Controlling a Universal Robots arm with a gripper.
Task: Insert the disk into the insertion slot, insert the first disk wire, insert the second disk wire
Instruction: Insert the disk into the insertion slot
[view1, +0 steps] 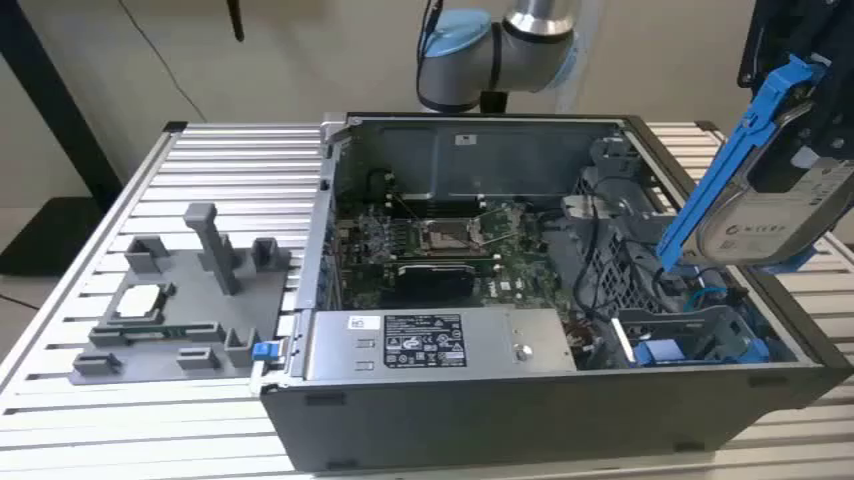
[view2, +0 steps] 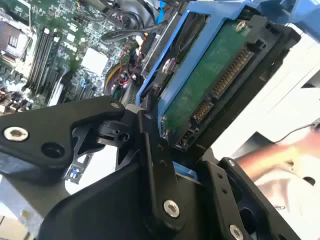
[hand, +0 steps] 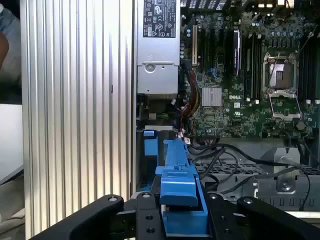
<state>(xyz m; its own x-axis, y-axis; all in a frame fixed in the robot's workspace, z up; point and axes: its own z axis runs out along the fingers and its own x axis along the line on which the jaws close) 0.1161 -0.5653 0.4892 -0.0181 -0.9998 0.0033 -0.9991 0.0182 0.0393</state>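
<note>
Ribbed aluminium slats form the table (view1: 160, 440) under your work, and the open computer case (view1: 534, 420) sits on it with its dark front wall nearest the exterior camera. Just behind that wall lies the grey power-supply box (view1: 441, 345) with its black-and-white sticker. Beside it, toward the exterior view's right, is the insertion slot (view1: 667, 322), a grey sheet-metal bay with a blue plastic part (view1: 701, 350) showing low inside it.

The disk (view1: 774, 215) is not in that bay. You have it in the air above the case's end on the exterior view's right, steeply tilted and clear of the cage. Its white label faces the exterior camera and the long blue carrier handle (view1: 750, 130) points up.

Your gripper (hand: 181, 210) is clamped on the disk's blue carrier, with a black finger (hand: 147, 220) pressing on either flank in the first wrist view. The second wrist view shows the disk's green circuit-board underside (view2: 210, 85) with its connector edge, one black finger (view2: 155, 165) lying against the carrier.

Farther in, the motherboard (view1: 441, 240) lies flat on the case floor, and black cables (hand: 225, 155) trail between it and the cage. On the exterior view's left, a grey fixture tray (view1: 187, 290) rests on the slats. At the back, the arm's (view1: 494, 45) grey and blue joint stands behind the case's rear wall.
</note>
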